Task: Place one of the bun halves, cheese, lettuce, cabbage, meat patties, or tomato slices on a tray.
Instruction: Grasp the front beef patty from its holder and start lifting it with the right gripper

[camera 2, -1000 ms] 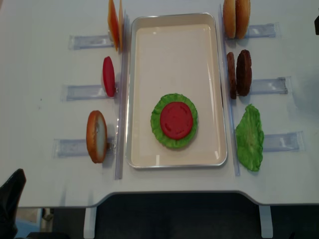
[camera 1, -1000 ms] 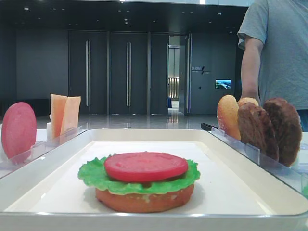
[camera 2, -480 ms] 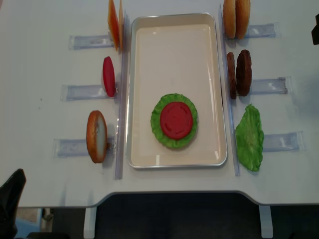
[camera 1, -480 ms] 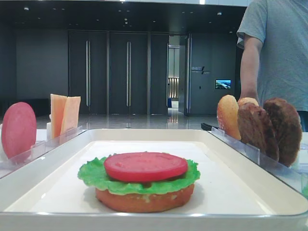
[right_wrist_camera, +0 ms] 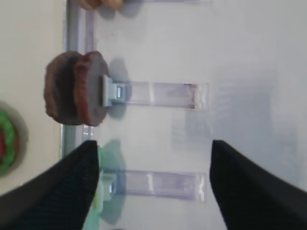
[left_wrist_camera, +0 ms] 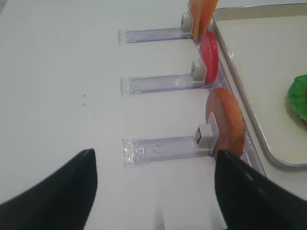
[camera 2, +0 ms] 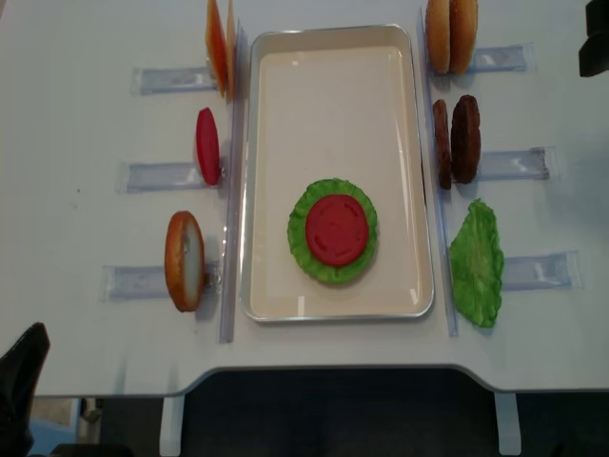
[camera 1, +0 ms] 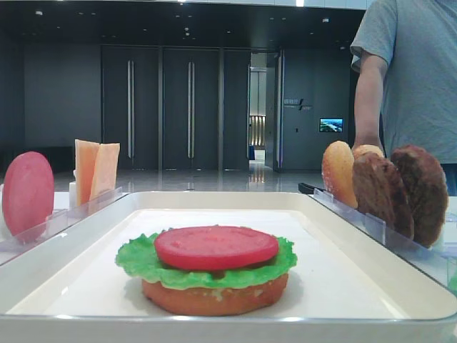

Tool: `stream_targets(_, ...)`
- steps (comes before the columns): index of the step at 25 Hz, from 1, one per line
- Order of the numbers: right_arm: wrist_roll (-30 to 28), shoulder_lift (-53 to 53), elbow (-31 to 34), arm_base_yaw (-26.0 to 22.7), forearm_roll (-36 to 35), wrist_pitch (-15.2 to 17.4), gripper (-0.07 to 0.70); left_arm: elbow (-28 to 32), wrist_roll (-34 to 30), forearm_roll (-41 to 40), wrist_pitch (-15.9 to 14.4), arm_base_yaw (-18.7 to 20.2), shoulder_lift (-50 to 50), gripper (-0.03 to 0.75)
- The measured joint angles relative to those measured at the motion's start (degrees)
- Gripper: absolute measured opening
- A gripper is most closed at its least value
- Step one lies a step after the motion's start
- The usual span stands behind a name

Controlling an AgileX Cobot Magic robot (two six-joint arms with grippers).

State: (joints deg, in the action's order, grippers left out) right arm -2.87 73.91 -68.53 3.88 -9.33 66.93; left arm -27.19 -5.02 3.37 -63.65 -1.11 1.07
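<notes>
— Where were your claws?

— My right claw point(right_wrist_camera: 153, 187) hung over the desk point(camera 2: 76, 133) beside the patties point(right_wrist_camera: 74, 88), fingers wide apart, holding nothing. My left claw point(left_wrist_camera: 153, 191) was apart too, near a bun half point(left_wrist_camera: 226, 120).

— And the tray point(camera 2: 333, 114)?

— It carried a bun point(camera 1: 214, 296), lettuce point(camera 2: 303, 238) and a tomato slice point(camera 2: 336, 229), stacked.

Two meat patties point(right_wrist_camera: 74, 88) upright on edge at the end of a clear rack point(right_wrist_camera: 156, 94); tray point(right_wrist_camera: 29, 57) rim just beside them; lettuce point(right_wrist_camera: 6, 141) on tray; right gripper point(right_wrist_camera: 153, 189) fingers point(right_wrist_camera: 62, 191) spread wide, empty.
</notes>
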Motion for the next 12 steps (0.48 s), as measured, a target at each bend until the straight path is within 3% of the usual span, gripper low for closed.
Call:
stream_targets(5, 7.8, 1.5, -2.3, 6.7, 5.8, 0.8, 0.476, 0.0, 0.0, 0.0, 0.0, 0.0, 0.0, 0.578)
stream_targets(12, 13.5, 6.5, -2.8, 13.0, 6.3, 2.6, 0.476, 0.0, 0.0, 0.0, 0.0, 0.0, 0.0, 0.578)
